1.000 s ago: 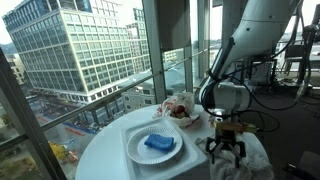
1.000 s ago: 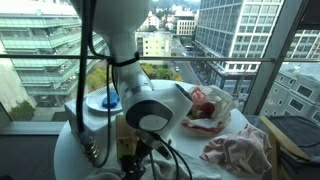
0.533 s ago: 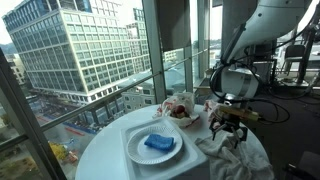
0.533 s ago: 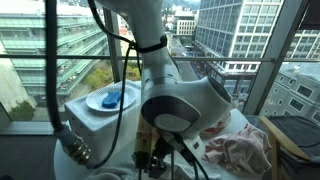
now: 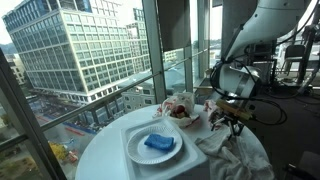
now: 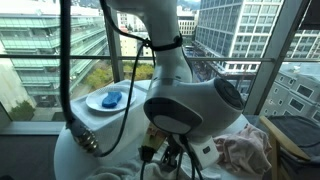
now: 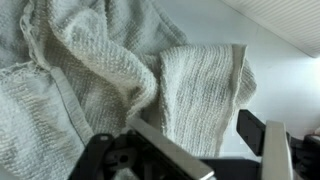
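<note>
My gripper [image 5: 228,122] hangs over the right side of a round white table [image 5: 100,160], above a crumpled off-white towel [image 5: 228,150]. In the wrist view a ribbed fold of the towel [image 7: 205,90] runs up between my two fingers [image 7: 215,140], which are open. The towel lies on the table. In an exterior view the arm fills the middle, with the gripper [image 6: 165,165] low at the bottom edge and the towel [image 6: 250,150] beside it.
A white plate [image 5: 135,152] with a blue sponge [image 5: 158,144] sits mid-table and shows in both exterior views [image 6: 95,103]. A crumpled wrapper with red contents [image 5: 180,108] lies behind the towel. Window glass and a railing [image 5: 120,90] stand close behind the table.
My gripper has risen from low on the towel to higher above the table, and the towel has stayed on the table. Plate and wrapper have not moved.
</note>
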`<act>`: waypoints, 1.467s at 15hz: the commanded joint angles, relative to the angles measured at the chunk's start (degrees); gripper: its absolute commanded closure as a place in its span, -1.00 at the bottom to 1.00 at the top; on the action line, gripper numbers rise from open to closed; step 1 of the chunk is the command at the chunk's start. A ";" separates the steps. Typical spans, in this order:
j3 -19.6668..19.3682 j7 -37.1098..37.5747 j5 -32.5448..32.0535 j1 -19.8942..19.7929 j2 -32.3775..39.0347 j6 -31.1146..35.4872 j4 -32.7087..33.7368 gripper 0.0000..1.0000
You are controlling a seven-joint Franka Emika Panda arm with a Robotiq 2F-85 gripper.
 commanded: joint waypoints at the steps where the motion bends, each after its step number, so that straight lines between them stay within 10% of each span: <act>1: -2.23 4.82 -1.65 3.01 3.40 3.55 2.86 -0.95; 5: -3.28 8.95 -3.71 5.05 5.57 6.60 5.14 -0.84; 6: -3.80 10.37 -4.99 5.69 6.09 7.00 5.85 -0.44; 11: -8.24 21.70 -17.09 10.30 9.00 7.46 8.58 0.19; 12: -9.09 23.94 -19.66 11.03 9.09 6.78 8.56 -0.39; 15: -9.76 27.62 -24.75 11.58 10.10 7.54 9.46 -0.56; 22: -8.86 31.31 -31.39 10.63 13.56 8.42 13.18 0.73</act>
